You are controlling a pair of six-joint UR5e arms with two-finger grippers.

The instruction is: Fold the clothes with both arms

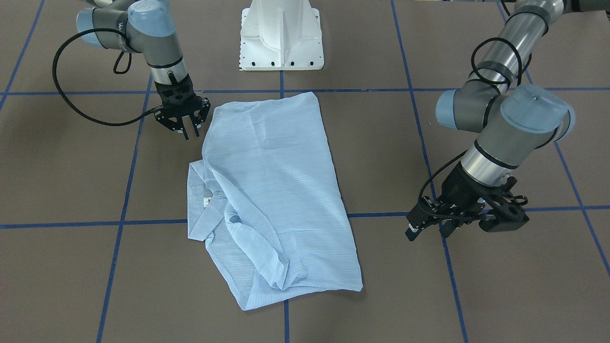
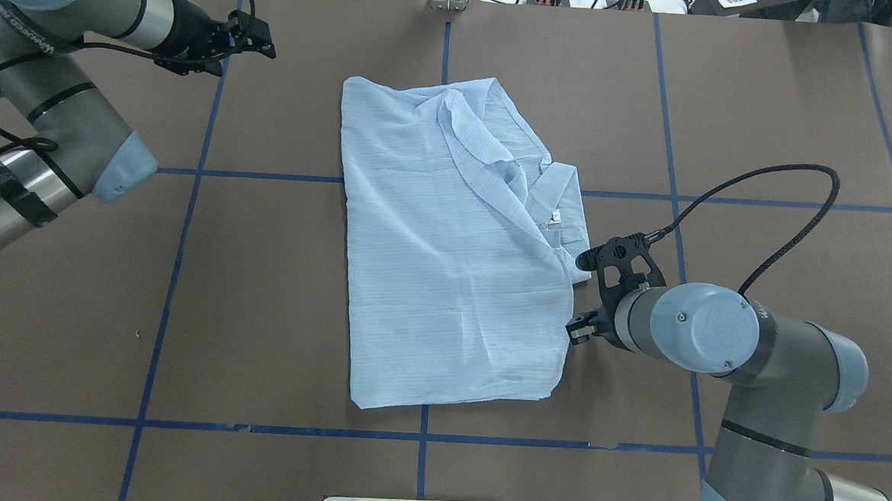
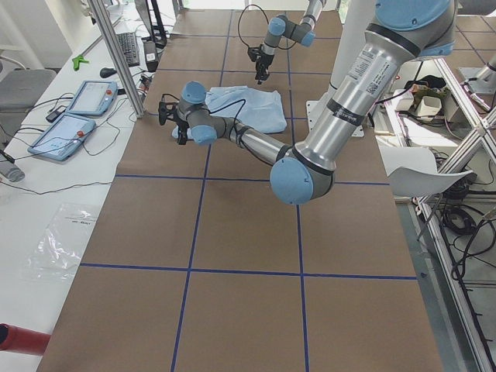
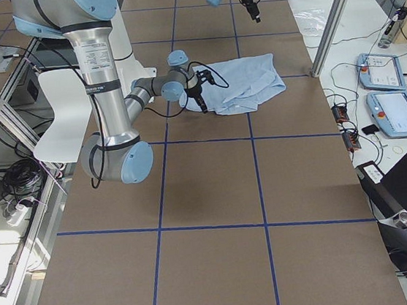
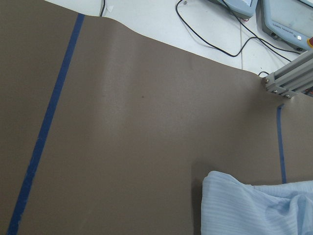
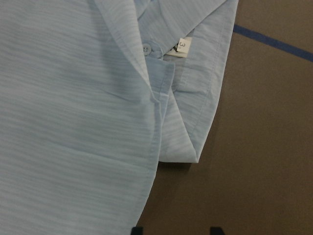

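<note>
Left gripper (image 1: 430, 231): jaws look spread, empty, well apart from shirt's far corner. Striped light-blue shirt (image 2: 445, 258): partly folded, mid tabletop (image 2: 260, 309). Right gripper (image 2: 579, 296): jaws spread, empty, just beside collar (image 2: 563, 203) edge. Risk: pinch catches top layer only and drags fold open; one-arm pull skews it. No container seen.

Reaches forward with the right arm (image 1: 159, 45), wrist turned straight down, and holds the right gripper (image 1: 191, 134) low with its fingers parted, clamping nothing. Stretches the left arm (image 1: 505, 138) further out, elbow bent and forearm sloping down, wrist tipped over so that the left gripper (image 1: 427, 232) points sideways at a slant rather than straight down. Holds those fingers apart too, empty, well apart from the right gripper.
</note>
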